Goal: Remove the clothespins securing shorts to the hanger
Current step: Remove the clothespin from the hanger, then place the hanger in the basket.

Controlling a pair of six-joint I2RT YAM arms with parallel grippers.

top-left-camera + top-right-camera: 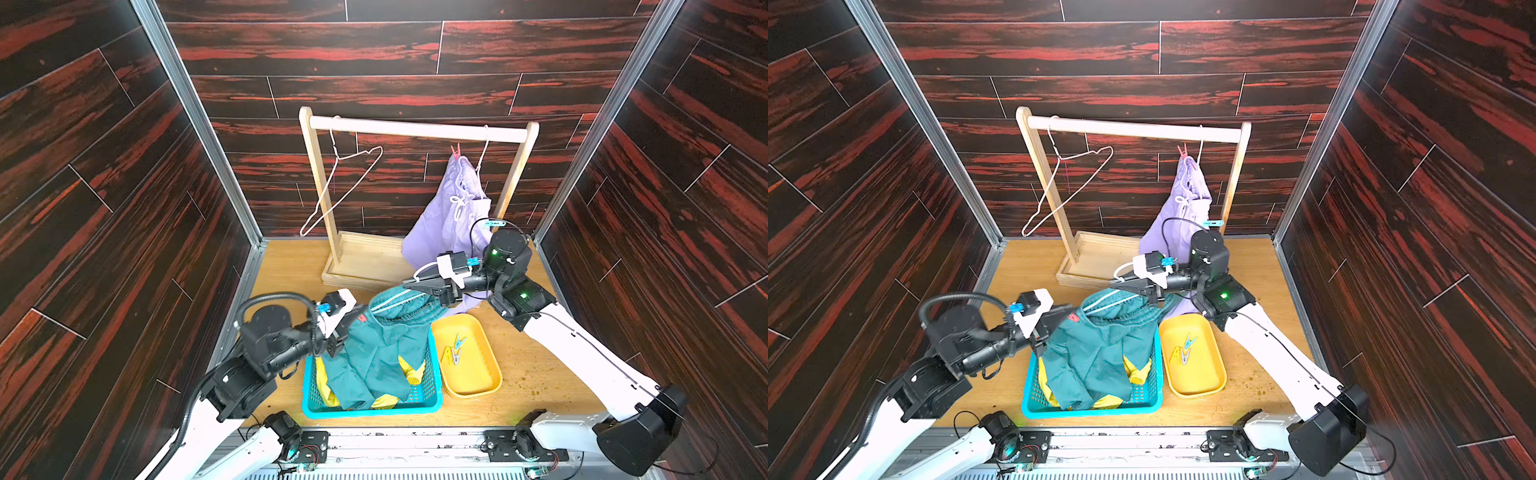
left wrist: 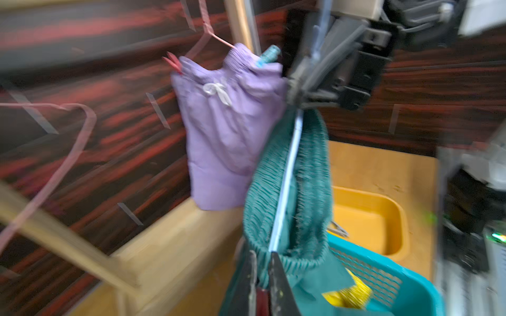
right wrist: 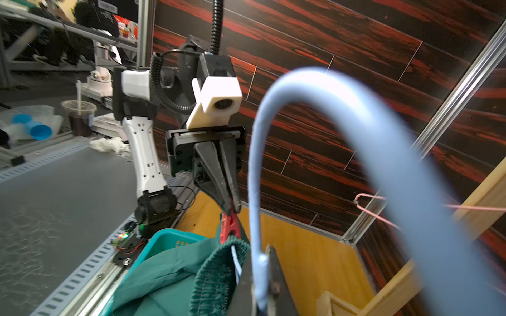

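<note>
Left gripper [image 3: 232, 210] is pinched narrow on the top end of a red clothespin [image 3: 230, 225], whose lower end bites the gathered waistband of the teal shorts [image 1: 374, 357]. Opposite it, the right gripper [image 1: 409, 286] is clamped tight on the wire of a light-blue hanger [image 3: 315, 84]. That hanger runs through the teal waistband, which is stretched between the two grippers. In both top views the legs of the teal shorts droop into a blue basket [image 1: 370, 412] at the front of the table [image 1: 540, 374]. They lie over the yellow shorts [image 1: 411, 372], which show only as bright patches beneath. Just beside the basket, on the right arm's side, sits a yellow tray [image 1: 478, 374] with three loose clothespins [image 1: 455, 351] lying together near its far end. One is light blue; the colours of the other two are hard to tell. Behind the right gripper, the lavender shorts [image 1: 444, 220] hang from the rail of a wooden rack [image 1: 415, 129] by a wire hanger [image 1: 483, 149]. A red-pink clothespin [image 1: 456, 151] holds one upper corner and a light-blue clothespin [image 1: 494, 223] sits lower, at the other end of the waistband, so they hang tilted. At the rail's other end a bare hanger [image 1: 337, 159] dangles at a slant. The left wrist view is blurred.
</note>
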